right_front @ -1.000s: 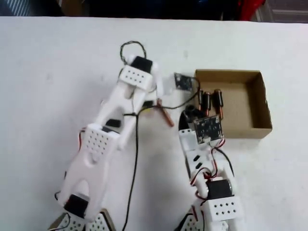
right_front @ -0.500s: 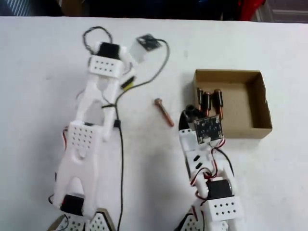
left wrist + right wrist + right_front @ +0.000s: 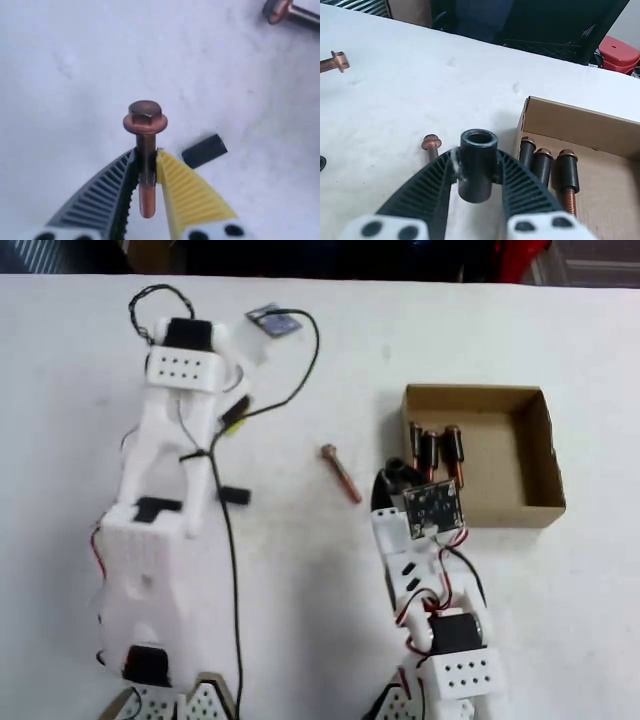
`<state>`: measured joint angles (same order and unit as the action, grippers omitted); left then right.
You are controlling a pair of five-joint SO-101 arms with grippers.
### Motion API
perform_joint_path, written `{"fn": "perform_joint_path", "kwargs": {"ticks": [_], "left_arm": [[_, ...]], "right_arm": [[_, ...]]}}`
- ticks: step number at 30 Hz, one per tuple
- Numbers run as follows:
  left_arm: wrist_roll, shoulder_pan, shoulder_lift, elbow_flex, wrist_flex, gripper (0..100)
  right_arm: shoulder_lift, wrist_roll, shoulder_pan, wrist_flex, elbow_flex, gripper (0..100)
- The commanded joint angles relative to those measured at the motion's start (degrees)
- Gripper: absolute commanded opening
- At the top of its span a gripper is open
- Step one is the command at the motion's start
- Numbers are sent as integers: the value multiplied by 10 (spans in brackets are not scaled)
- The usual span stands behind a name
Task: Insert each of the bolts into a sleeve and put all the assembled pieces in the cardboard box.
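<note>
My left gripper is shut on the shank of a copper bolt, held just above the table. In the high view the left gripper is at the far left of the table. A loose black sleeve lies on the table close to it. Another copper bolt lies loose mid-table. My right gripper is shut on a black sleeve, held upright with its hole up, beside the cardboard box. Three assembled pieces lie in the box.
The left arm's black cable trails over the table between the two arms. A black chair and a red object stand beyond the table's far edge. White tabletop lies open left of the box.
The left arm has swung left and toward the far edge, away from the loose bolt mid-table. The loose black sleeve now lies uncovered. The right arm has not moved.
</note>
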<state>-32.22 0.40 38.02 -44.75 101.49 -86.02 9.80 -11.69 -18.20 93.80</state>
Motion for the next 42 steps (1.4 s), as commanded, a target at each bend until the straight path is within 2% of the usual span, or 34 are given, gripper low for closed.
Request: {"fn": "perform_joint_path", "kwargs": {"ticks": [1,5,11,17,23,31,40,42], "left_arm": [[5,-32,-102,73,4,22],[5,-76,-136,161,-31,22],[5,-124,-164,291,-128,22],[9,-128,-225,445,-234,22],[54,-116,-335,594,-337,22],[135,-114,-304,620,-350,23],[142,-118,-255,607,-358,25],[142,-118,-255,608,-358,59]], "right_arm": [[-9,-2,4,13,-8,17],[-9,-2,3,12,-7,17],[-9,-3,3,12,-7,17],[-9,-2,4,12,-7,17],[-9,-2,4,12,-7,17],[-9,-2,5,11,-5,17],[-9,-2,5,13,-1,17],[-9,-2,5,13,-1,17]]}}
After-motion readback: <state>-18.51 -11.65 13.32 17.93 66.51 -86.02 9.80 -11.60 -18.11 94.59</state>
